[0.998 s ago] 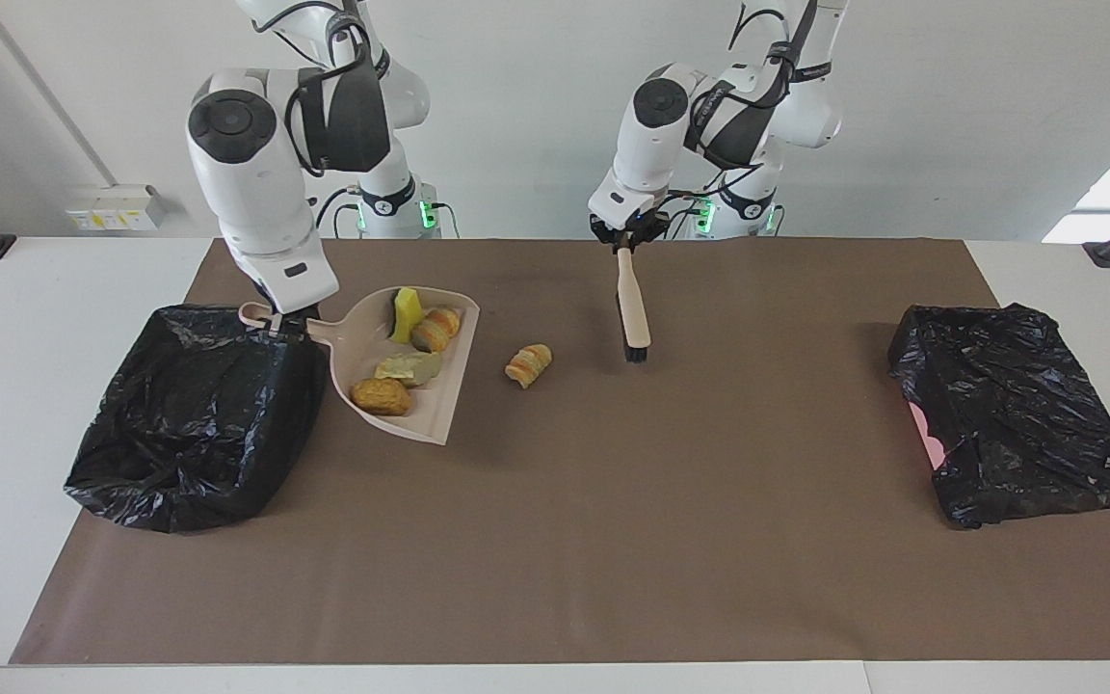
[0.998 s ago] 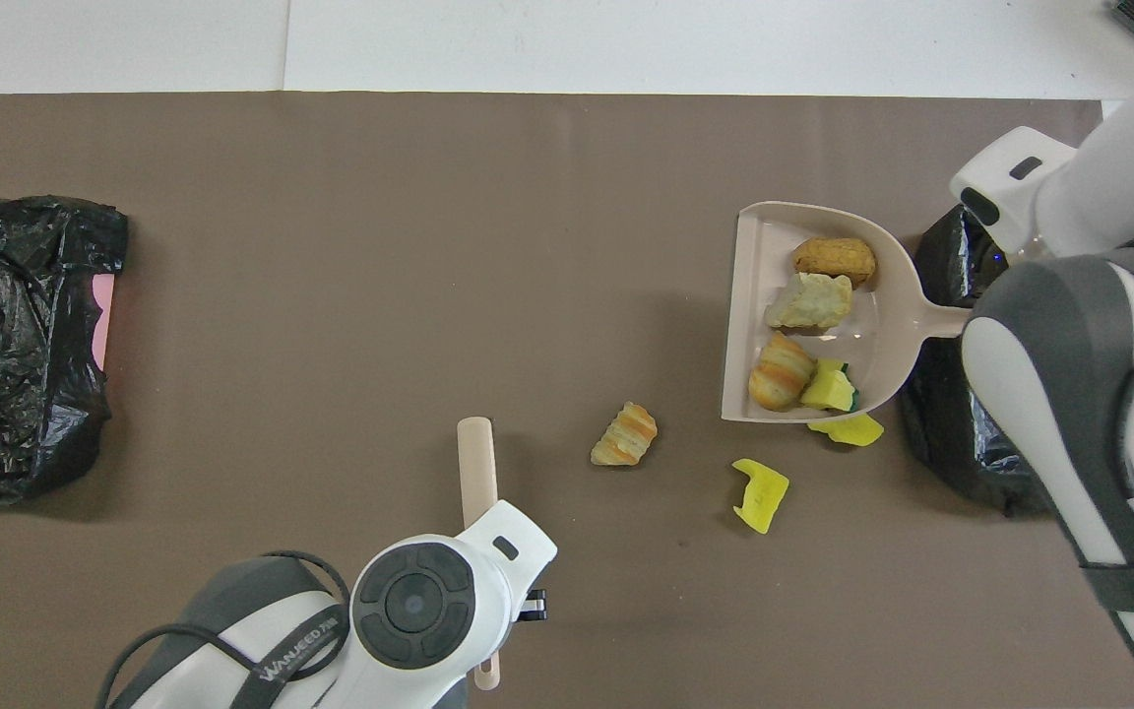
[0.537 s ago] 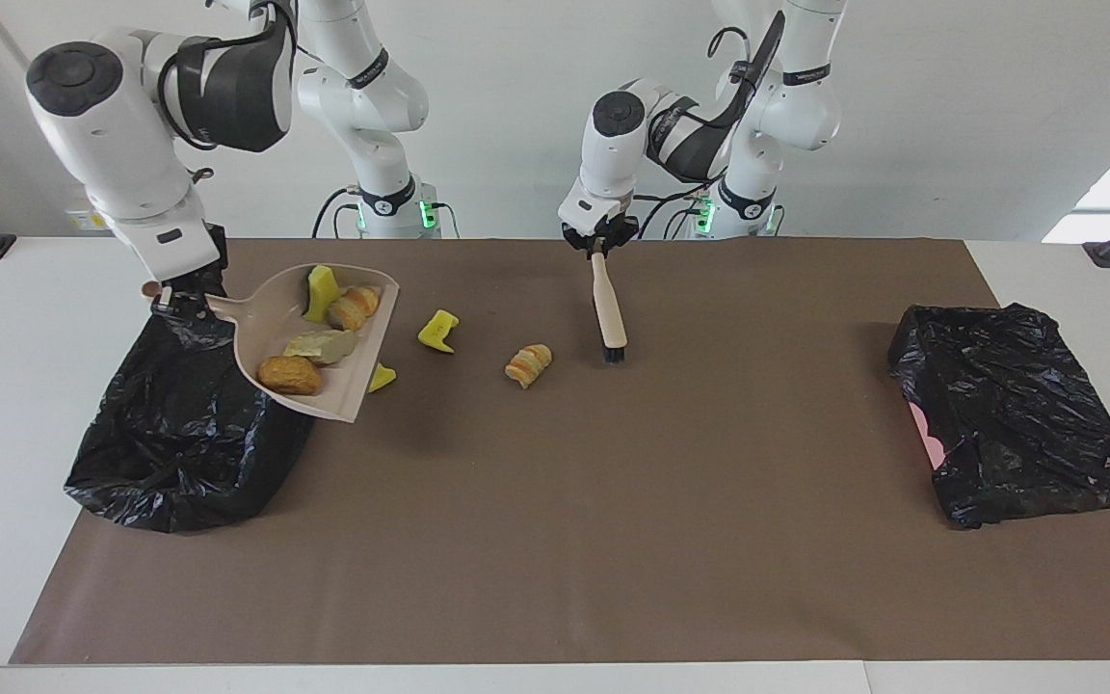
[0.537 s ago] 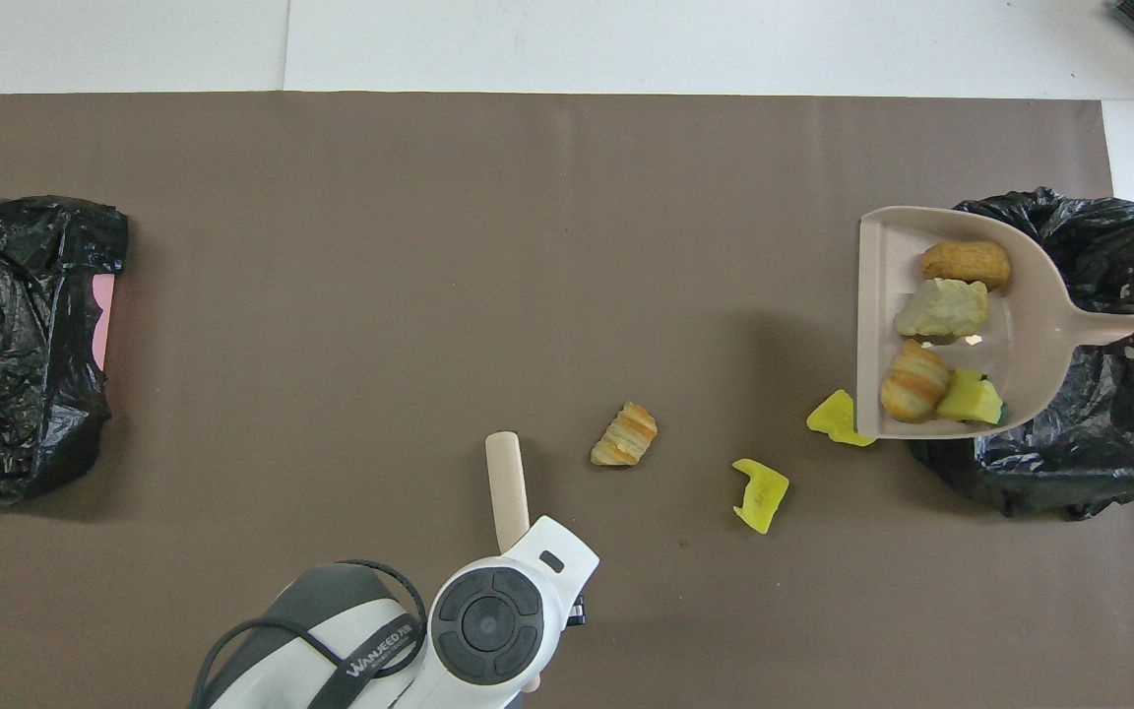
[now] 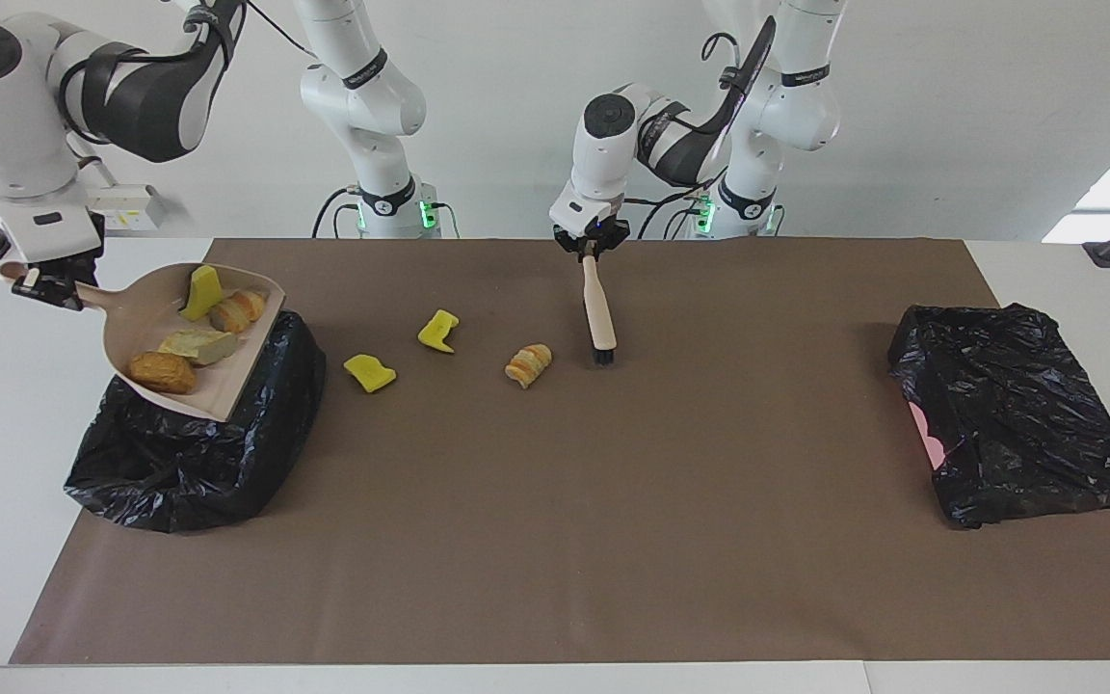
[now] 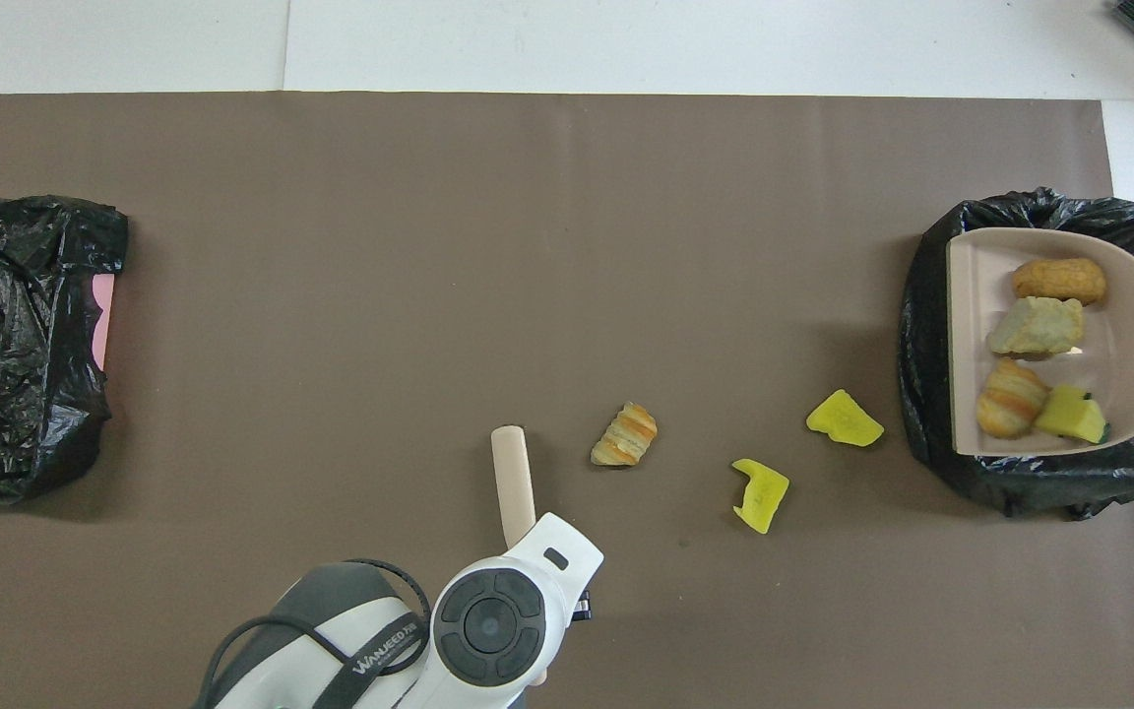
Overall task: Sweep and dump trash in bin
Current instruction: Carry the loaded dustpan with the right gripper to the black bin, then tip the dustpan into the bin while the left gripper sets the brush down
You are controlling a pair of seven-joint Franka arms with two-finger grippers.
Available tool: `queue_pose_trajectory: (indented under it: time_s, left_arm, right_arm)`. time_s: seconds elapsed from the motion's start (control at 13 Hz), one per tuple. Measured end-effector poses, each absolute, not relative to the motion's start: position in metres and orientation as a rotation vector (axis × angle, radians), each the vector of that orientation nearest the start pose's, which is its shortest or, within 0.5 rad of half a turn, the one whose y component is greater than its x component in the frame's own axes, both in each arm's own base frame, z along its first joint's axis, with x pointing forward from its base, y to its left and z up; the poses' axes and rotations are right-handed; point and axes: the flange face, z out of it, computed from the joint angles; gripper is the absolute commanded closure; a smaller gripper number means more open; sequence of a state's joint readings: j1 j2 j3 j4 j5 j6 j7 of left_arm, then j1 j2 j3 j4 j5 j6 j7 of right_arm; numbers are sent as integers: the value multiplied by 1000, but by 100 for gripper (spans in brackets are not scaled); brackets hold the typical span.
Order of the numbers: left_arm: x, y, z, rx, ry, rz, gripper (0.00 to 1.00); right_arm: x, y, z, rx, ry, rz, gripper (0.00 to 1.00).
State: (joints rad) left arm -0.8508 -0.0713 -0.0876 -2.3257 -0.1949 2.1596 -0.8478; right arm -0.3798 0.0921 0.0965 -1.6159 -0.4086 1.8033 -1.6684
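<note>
My right gripper (image 5: 39, 284) is shut on the handle of the beige dustpan (image 5: 143, 301) (image 6: 1133, 366), which hangs tilted over the black-bagged bin (image 5: 179, 453) (image 6: 1020, 478). In the pan lies trash: a green-backed yellow sponge piece (image 5: 200, 291), a croissant-like chunk (image 5: 237, 308), a pale chunk (image 5: 194, 345) and a brown chunk (image 5: 162, 371). On the mat lie two yellow sponge pieces (image 5: 369, 372) (image 5: 438, 330) and a striped bread chunk (image 5: 528, 364) (image 6: 625, 433). My left gripper (image 5: 594, 246) is shut on the brush (image 5: 598, 313) (image 6: 513, 483), bristles down beside that chunk.
A second black bag (image 5: 1017, 414) (image 6: 16, 335) with a pink edge showing lies at the left arm's end of the brown mat (image 5: 613, 540). White table borders the mat on all sides but mine.
My right arm has lifted the loaded dustpan off the mat and carried it over the bin, fully uncovering one yellow sponge piece. The left gripper has shifted the brush slightly toward the right arm's end.
</note>
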Motion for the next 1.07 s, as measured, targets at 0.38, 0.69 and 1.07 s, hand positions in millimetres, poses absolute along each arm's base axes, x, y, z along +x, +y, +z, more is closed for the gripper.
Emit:
queue_pose_trajectory:
  time_s: [0.38,0.69,1.07]
  left_arm:
    - [286,-399,353,-3155,-66,270,92]
    - [287,-399,352,-3165,-101,275,70]
    - [287,-398,351,-3166,-116,286,23]
  right_arm:
    - [557,-198,568,-2478,-2512,697,100]
    - [547,-188,560,-2418,-2633,771,100]
    - [546,-184,547,-2379,-2674,780,100]
